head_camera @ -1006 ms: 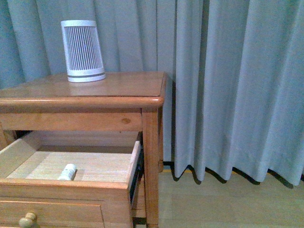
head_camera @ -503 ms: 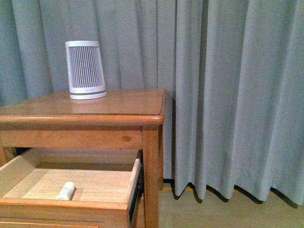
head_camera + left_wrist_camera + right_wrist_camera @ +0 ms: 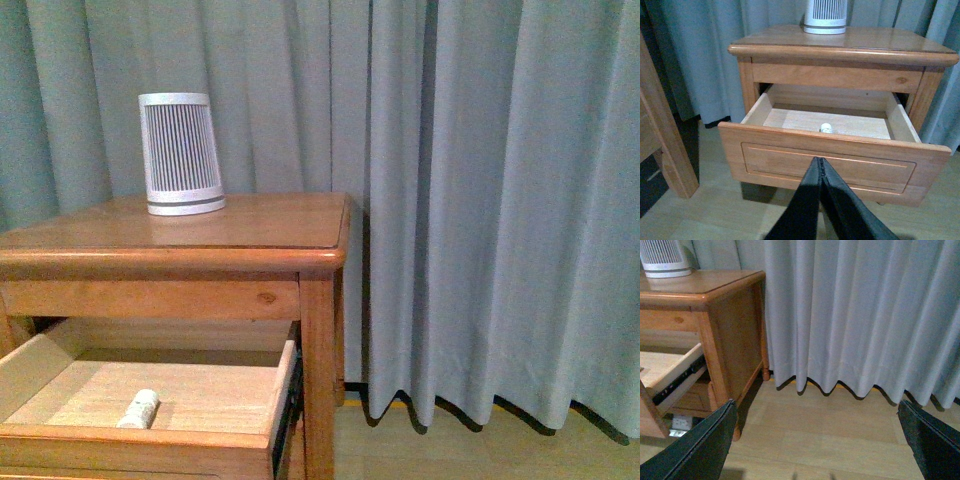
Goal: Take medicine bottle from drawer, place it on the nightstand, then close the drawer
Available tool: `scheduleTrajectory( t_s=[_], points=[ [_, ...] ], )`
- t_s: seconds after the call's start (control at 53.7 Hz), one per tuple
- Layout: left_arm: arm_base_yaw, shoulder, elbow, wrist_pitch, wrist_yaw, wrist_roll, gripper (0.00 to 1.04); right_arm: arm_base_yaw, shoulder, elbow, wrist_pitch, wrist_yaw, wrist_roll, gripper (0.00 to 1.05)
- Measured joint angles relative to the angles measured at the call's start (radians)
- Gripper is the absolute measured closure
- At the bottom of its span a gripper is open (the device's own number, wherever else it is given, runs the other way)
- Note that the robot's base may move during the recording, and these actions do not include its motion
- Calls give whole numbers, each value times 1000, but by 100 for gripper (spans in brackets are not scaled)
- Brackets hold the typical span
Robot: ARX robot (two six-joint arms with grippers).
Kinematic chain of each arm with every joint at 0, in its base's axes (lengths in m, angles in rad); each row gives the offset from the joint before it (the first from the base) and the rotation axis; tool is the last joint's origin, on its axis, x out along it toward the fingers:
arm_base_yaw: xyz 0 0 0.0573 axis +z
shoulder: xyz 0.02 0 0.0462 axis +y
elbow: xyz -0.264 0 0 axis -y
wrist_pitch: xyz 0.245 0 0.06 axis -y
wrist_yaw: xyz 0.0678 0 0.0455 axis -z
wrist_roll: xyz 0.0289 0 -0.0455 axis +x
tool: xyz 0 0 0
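left gripper [image 3: 819,161] with jaws pressed together, right gripper [image 3: 816,407] with jaws spread wide apart

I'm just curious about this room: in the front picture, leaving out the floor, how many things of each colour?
White: 2, the medicine bottle and the slatted cylinder
Brown wood: 1, the nightstand
Grey: 1, the curtain
Total: 4

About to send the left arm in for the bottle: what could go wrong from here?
1. The left claw is shut and aimed at the front of the drawer. Going straight in, it may hit that front rather than clear it.
2. The bottle lies on its side close behind the front, so a nudge could roll it away.
3. On the nightstand, a careless placement might tip the slatted device.
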Motion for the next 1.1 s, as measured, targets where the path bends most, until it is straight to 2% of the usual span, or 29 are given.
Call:
scheduleTrajectory(
  t_s=[0.373, 0.54, 0.634, 0.857, 0.876, 1.099],
  points=[
    [2, 0, 0, 0, 1, 0, 102, 0, 0, 0, 0, 0, 0, 7],
    [2, 0, 0, 0, 5, -1, 73, 0, 0, 0, 0, 3, 0, 7],
    [2, 0, 0, -1, 5, -1, 50, 0, 0, 0, 0, 2, 0, 7],
    [2, -2, 0, -2, 4, -1, 8, 0, 0, 0, 0, 3, 0, 7],
    [2, -2, 0, -2, 4, 0, 6, 0, 0, 0, 0, 2, 0, 7],
    [2, -4, 0, -3, 3, -1, 7, -1, -2, 0, 1, 0, 0, 7]
  ],
)
